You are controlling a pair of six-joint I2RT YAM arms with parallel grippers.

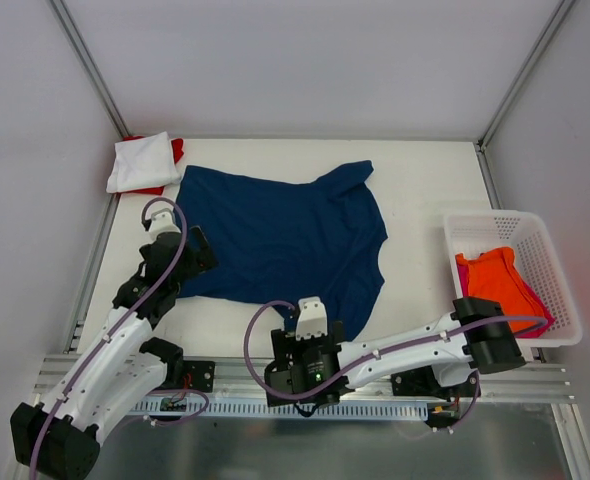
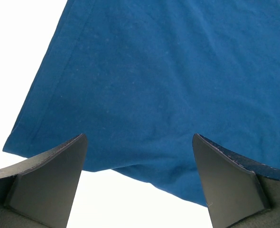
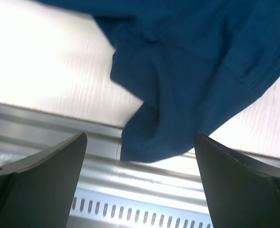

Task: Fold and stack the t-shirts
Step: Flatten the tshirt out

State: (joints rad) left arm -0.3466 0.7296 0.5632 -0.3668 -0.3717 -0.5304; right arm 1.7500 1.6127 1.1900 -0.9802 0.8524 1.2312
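Spread wide and holding nothing, the left gripper (image 2: 139, 137) hovers over the navy t-shirt (image 2: 154, 85) near its stitched hem (the fine knit shows only in this wrist view). The right gripper (image 3: 140, 135), jaws equally parted, looks down on a rumpled corner of the cloth lapping onto a slotted metal rail (image 3: 130, 194). Only the overhead camera shows the shirt spread on the white table (image 1: 425, 190), a folded white tee (image 1: 140, 160) atop a red tee (image 1: 178, 150) at the far-left corner, and an orange tee (image 1: 490, 280) and magenta tee (image 1: 540, 305) in a lattice basket (image 1: 475, 225) on the right.
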